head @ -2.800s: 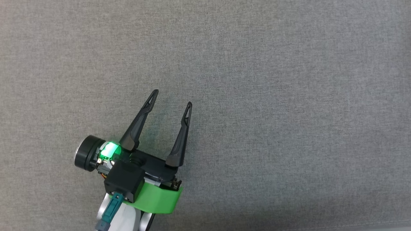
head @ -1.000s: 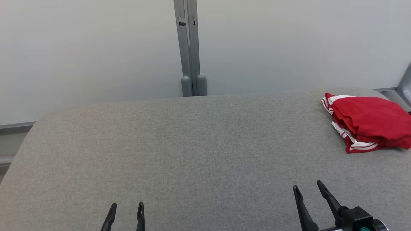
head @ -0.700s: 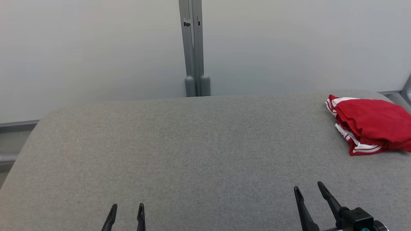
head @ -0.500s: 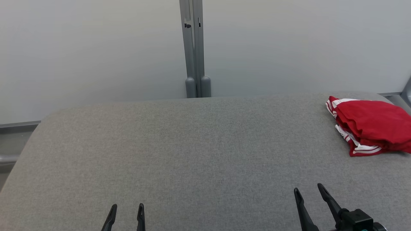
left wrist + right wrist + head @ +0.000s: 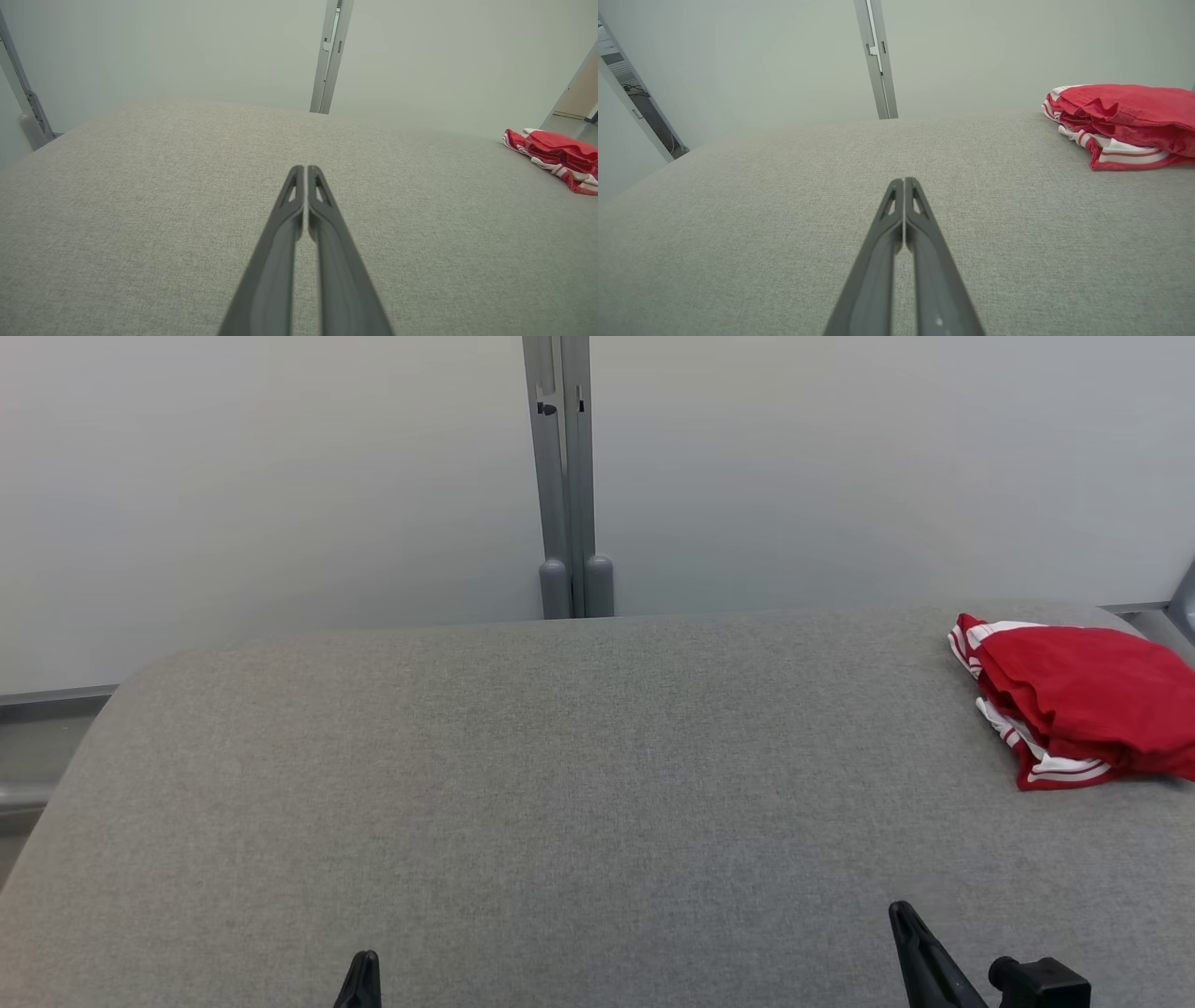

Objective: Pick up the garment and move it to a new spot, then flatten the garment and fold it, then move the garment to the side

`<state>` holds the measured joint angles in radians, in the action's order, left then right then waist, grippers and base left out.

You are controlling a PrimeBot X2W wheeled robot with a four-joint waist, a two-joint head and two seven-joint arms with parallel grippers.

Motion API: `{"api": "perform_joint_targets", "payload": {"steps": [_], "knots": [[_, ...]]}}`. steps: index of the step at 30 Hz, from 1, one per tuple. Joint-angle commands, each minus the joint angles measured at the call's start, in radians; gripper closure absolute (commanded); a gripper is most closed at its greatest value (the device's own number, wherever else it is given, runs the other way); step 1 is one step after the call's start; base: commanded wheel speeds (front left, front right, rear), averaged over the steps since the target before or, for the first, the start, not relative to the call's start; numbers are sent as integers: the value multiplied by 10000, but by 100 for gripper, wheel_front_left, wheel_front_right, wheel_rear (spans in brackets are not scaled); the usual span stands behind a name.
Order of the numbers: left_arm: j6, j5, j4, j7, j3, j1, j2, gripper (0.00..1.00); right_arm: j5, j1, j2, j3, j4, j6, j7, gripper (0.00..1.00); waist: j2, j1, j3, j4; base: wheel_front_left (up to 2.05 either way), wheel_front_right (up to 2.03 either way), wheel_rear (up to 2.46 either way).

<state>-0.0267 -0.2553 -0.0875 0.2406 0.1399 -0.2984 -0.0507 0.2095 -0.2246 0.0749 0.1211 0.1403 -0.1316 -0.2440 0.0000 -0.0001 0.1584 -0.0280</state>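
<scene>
red garment (image 5: 1088, 686) lies bunched at the far right edge of the grey fabric surface (image 5: 560, 784), well apart from both grippers. it looks soft, light and limp, likely to sag when lifted, so a pinch on its white-striped near hem seems best. left gripper (image 5: 304, 169) and right gripper (image 5: 903, 181) have jaws closed tip to tip, holding nothing.

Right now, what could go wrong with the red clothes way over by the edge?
1. The red garment lies near the far right edge of the grey table; a nudge might push it off.
2. The right gripper and left gripper are shut; unopened, they would only shove it.
3. It lies in loose layers, so a pinch may catch just one.
</scene>
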Motion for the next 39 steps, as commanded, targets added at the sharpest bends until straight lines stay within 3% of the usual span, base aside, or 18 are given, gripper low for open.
{"api": "perform_joint_targets", "payload": {"steps": [1,18,39], "knots": [[-60,-494,114,-72,-84,294,-58,100,529,268,28,-79,-114,1,81,100,0,1,-22,5,0,0,0],[-301,-3605,-328,-692,-432,1193,-205,100,3695,989,95,-432,152,3,738,100,0,1,-246,44,0,0,0],[-527,-6647,-662,-1360,-859,2045,-292,100,6796,1689,108,-847,390,6,1448,100,0,1,-525,92,0,0,0]]}}
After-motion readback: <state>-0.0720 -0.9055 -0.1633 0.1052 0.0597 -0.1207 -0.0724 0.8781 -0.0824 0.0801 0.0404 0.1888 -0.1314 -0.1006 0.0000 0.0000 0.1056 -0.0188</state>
